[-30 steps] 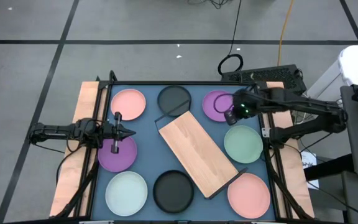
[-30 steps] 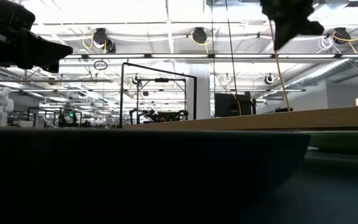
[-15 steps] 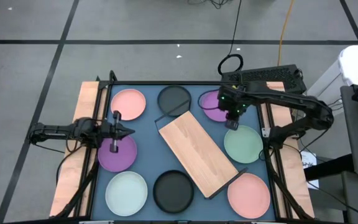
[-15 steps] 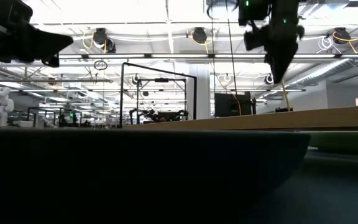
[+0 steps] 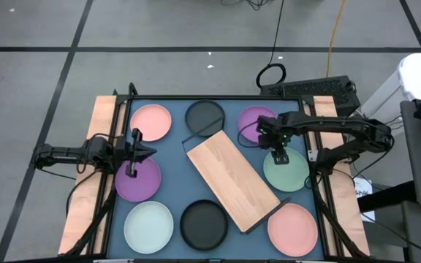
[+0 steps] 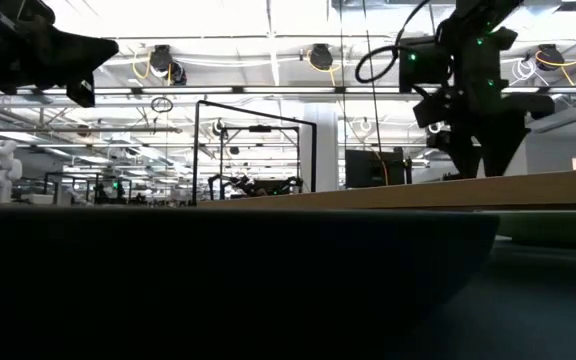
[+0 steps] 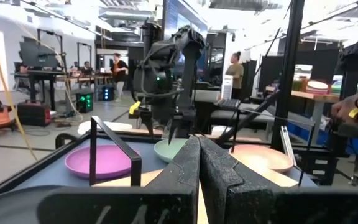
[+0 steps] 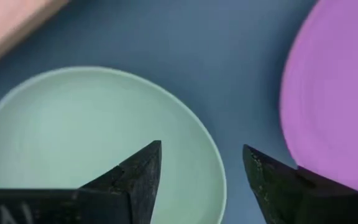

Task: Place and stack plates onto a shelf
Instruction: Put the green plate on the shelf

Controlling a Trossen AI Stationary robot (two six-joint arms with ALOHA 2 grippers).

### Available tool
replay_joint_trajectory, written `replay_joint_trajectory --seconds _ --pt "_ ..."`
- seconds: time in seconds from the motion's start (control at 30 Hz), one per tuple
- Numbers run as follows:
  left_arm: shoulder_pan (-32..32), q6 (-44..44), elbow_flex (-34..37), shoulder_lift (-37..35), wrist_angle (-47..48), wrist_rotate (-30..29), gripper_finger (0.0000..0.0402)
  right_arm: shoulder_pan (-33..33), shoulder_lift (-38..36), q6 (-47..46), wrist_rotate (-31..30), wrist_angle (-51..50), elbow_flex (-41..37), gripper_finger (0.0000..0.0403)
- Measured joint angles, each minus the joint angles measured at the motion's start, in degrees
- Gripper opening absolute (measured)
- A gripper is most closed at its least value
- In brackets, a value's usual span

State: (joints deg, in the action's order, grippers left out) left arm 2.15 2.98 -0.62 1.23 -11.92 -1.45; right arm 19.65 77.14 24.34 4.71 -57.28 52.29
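Plates lie scattered on the dark blue table [image 5: 174, 142], every one of them bare, nothing resting in any of them. The shelf [image 5: 232, 180], a light wooden board on a thin black wire frame, sits slantwise in the middle of the table with nothing on it.

Along the far edge sit a pink plate [image 5: 150, 122], a black plate [image 5: 205, 116] and a purple plate [image 5: 254, 122]. On the left side a second purple plate [image 5: 139, 180] lies below the pink one, with a pale blue plate [image 5: 148, 226] nearer still. A second black plate [image 5: 203, 224] lies at the near edge beside the shelf's lower corner, and a second pink plate [image 5: 292, 227] sits at the near right.

The right gripper [image 5: 279, 154] hangs over the far rim of the pale green plate [image 5: 286, 170], just beside the far purple plate. Its fingers [image 8: 135, 177] stand well apart, pointing down, with the green rim showing in the gap between them and nothing held.

The left gripper [image 5: 132, 169] waits at the far edge of the left purple plate, its fingers [image 7: 185, 171] pressed together and empty.
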Motion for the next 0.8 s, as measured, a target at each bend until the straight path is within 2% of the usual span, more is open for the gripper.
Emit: replay_joint_trajectory --seconds 0.27,0.67,0.8 --pt "0.0 -0.1 -4.9 6.3 1.0 -1.7 0.0005 -0.2 0.0 5.3 -0.1 5.1 -3.0 0.0193" --pt "0.0 0.7 -25.7 24.4 14.8 -3.6 0.0005 -0.2 0.0 11.4 -0.1 10.4 -7.2 0.0168" --pt "0.0 -0.8 -32.2 30.7 15.9 -6.1 0.0005 -0.2 0.0 13.1 -0.1 10.5 -8.4 0.0161"
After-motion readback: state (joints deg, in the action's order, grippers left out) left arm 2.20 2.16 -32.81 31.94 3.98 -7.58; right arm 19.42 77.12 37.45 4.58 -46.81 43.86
